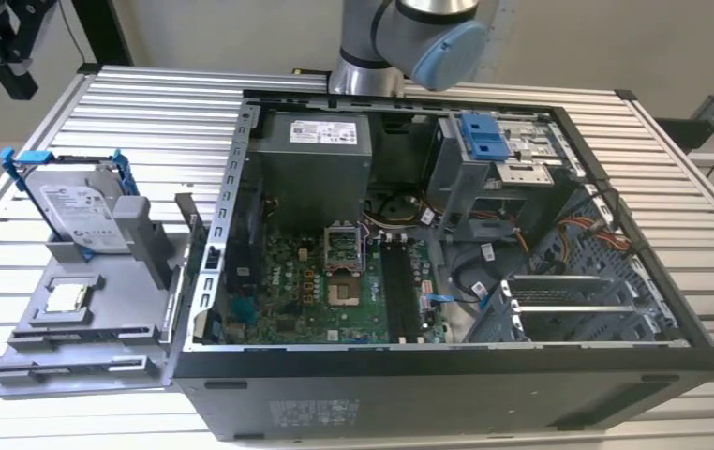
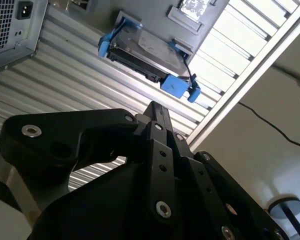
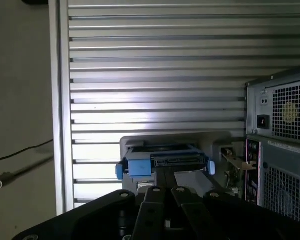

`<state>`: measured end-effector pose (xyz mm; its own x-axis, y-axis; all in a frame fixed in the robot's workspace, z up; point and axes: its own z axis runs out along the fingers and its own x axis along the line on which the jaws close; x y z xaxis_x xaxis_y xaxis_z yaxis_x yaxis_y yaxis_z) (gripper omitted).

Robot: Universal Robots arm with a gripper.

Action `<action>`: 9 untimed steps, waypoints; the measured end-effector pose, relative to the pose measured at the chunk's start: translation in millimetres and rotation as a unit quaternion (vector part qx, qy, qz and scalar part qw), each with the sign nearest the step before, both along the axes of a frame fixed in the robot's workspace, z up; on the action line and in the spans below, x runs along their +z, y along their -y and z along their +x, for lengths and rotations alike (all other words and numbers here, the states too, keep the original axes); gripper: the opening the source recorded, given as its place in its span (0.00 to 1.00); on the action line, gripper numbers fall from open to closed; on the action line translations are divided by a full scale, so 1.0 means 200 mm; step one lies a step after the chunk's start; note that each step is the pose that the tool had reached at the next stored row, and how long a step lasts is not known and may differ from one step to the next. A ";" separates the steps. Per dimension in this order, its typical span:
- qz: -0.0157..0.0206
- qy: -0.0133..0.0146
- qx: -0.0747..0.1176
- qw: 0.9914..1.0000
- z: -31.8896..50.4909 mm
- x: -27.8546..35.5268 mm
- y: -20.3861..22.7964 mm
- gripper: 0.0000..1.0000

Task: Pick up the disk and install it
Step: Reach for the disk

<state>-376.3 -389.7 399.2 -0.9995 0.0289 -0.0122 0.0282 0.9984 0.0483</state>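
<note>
One disk [image 1: 73, 208] stood tilted on edge in the single grey fixture [image 1: 120, 305] on the bench [image 1: 157, 103], at the exterior view's left of the one open computer case [image 1: 457, 394]. One small square chip [image 1: 67, 297] lay on the same fixture, near the disk. In the second wrist view the tool [image 2: 153, 107] hung apart from the disk, its two fingers pressed together on nothing.
</note>
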 end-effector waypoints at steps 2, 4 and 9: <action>0.000 0.000 0.000 1.000 -0.010 -0.001 0.014 0.00; 0.000 0.000 0.000 1.000 -0.018 -0.002 0.015 0.00; 0.000 0.000 0.000 1.000 -0.052 -0.004 0.016 0.00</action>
<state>-386.7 -392.9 398.4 -0.9995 0.0289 -0.0122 0.0282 0.9984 0.0483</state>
